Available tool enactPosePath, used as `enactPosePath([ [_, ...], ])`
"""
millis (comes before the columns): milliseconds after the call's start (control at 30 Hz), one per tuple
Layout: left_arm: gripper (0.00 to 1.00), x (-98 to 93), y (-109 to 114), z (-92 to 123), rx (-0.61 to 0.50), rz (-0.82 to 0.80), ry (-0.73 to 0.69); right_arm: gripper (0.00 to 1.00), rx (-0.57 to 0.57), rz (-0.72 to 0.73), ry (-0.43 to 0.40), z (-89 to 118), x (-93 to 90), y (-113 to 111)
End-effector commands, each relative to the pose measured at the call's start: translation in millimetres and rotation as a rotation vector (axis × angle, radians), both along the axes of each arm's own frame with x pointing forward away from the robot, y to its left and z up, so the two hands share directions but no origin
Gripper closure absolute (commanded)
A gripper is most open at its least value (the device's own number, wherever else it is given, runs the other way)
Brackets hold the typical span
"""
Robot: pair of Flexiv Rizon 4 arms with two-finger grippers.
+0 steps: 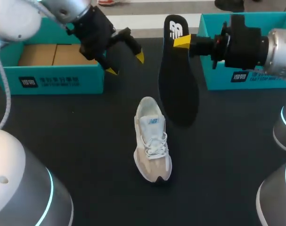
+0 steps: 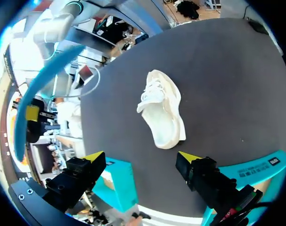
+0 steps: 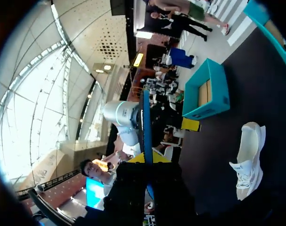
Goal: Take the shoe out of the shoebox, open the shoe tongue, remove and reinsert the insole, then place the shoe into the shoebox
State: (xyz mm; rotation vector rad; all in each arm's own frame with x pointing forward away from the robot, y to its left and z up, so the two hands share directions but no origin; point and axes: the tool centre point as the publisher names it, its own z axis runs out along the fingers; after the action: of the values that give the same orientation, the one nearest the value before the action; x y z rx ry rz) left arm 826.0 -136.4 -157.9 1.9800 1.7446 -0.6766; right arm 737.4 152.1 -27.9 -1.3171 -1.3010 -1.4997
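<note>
Two teal boxes [image 1: 62,81] [image 1: 213,70] behind the shoe [image 1: 152,146]; right fingers [image 1: 182,41] pinch insole [image 1: 178,89].

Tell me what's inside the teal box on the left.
Only bare brown cardboard shows inside the teal box. My left arm covers its right end, and the front wall hides the near strip.

Matte black tabletop [image 1: 86,155], flat & plain, no pattern, takes up most of head view. Same tabletop [image 2: 237,84] shows in L wrist view, curving off to a rounded edge, & again in R wrist view [image 3: 271,87] as a dark slab. At its far R sits a rectangular teal cardboard box [image 1: 218,81], open-topped, walls upright, flat on the tabletop, cut off by view's R side. Front wall has small dark label w/ white print + a line of dark print next to it; inside can't be made out
</note>
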Motion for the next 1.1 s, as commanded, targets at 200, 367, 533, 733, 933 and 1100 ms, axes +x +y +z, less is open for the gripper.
enactPosePath([
  [200,0.0,-1.5,4.2,-3.4,-0.17,0.002,0.017,1.0,-0.045,-0.042,0.021,6.5,-12.1,0.9],
  [367,0.0,-1.5,4.2,-3.4,-0.17,0.002,0.017,1.0,-0.045,-0.042,0.021,6.5,-12.1,0.9],
  [533,0.0,-11.8,8.4,-20.6,-0.306,0.039,0.063,1.0,0.016,-0.062,0.042,1.2,1.0,-3.7],
  [733,0.0,-21.4,8.9,-20.1,-0.494,0.048,0.051,1.0,0.024,-0.104,0.172,-15.7,43.9,-26.6],
  [933,0.0,-22.6,11.3,-3.1,-0.636,0.041,0.067,1.0,0.009,-0.133,0.226,-25.2,69.2,-43.9],
  [1100,0.0,-23.6,9.1,9.3,-0.696,0.035,0.058,1.0,0.025,-0.12,0.296,-41.6,84.9,-41.4],
])
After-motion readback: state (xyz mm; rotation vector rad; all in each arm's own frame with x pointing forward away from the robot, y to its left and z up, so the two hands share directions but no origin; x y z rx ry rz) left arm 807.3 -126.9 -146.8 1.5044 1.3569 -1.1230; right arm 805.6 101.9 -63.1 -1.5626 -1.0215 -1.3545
